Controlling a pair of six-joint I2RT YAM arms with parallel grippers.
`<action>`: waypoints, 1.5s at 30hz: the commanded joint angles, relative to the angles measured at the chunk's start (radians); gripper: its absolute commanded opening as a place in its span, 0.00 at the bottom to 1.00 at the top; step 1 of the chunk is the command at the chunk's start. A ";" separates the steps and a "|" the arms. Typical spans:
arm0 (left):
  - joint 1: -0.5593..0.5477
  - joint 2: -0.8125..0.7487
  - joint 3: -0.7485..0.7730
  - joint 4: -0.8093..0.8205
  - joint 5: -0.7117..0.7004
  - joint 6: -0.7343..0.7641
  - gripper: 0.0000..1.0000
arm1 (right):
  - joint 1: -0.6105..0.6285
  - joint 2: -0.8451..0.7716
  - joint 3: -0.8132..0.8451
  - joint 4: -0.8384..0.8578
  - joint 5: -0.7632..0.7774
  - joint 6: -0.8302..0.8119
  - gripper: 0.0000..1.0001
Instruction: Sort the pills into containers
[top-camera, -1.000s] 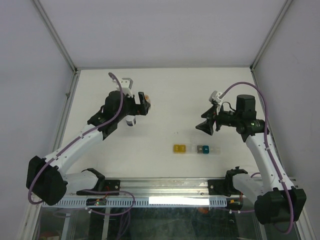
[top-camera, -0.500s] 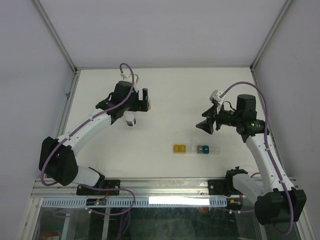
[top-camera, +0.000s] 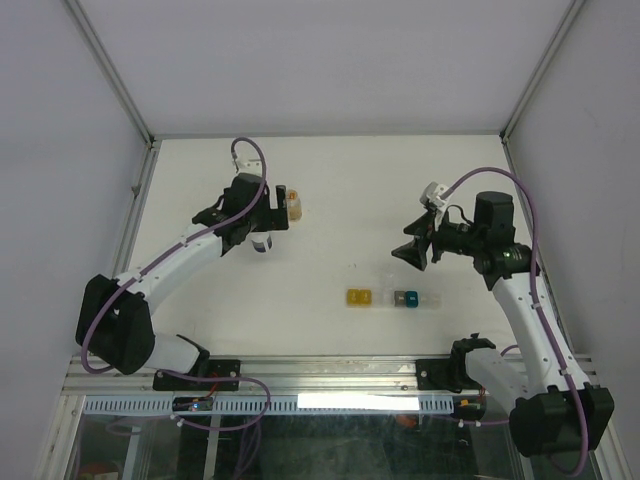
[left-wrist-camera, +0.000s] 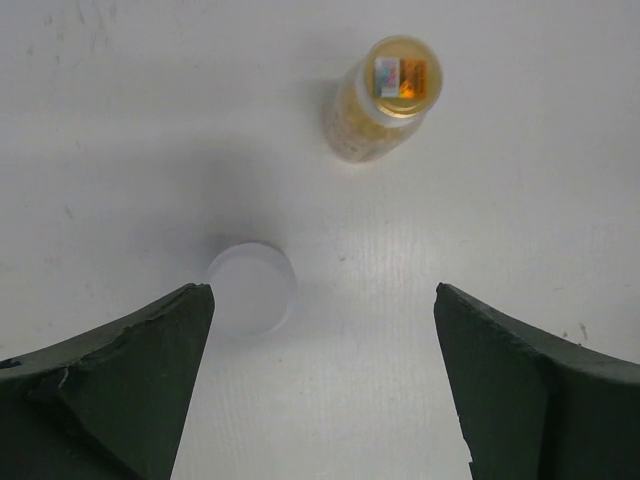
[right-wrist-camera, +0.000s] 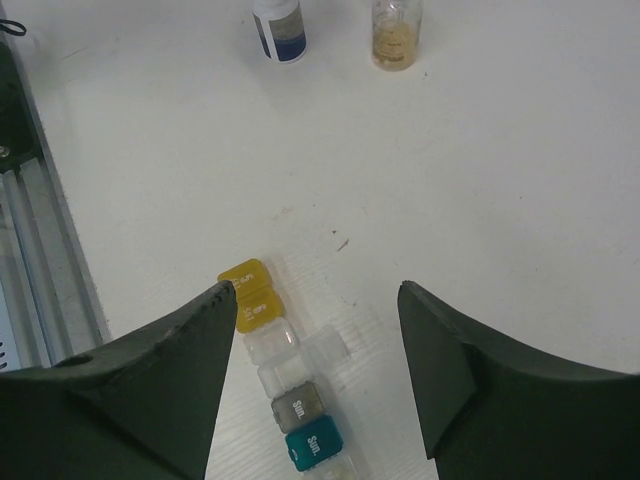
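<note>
This looks like a robotics lab test cell. A white table (top-camera: 340, 180) is boxed in by plain pale panels (top-camera: 330, 60) on aluminium posts (top-camera: 108, 68), and a metal rail (top-camera: 330, 373) along the bottom edge carries robot arm bases (top-camera: 185, 365).

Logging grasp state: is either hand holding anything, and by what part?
Nothing is held. The left hand is open near the white bottle and amber bottle. The right hand is open above the containers.
</note>
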 joint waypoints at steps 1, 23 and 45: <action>0.008 -0.054 -0.083 0.045 -0.078 -0.101 0.95 | 0.020 -0.001 0.006 0.030 -0.013 0.006 0.68; -0.034 0.154 -0.155 0.209 -0.334 -0.271 0.82 | 0.043 0.029 0.005 0.024 -0.032 -0.003 0.68; -0.063 0.105 -0.151 0.198 -0.231 -0.187 0.16 | 0.058 0.046 0.004 0.014 -0.045 -0.018 0.68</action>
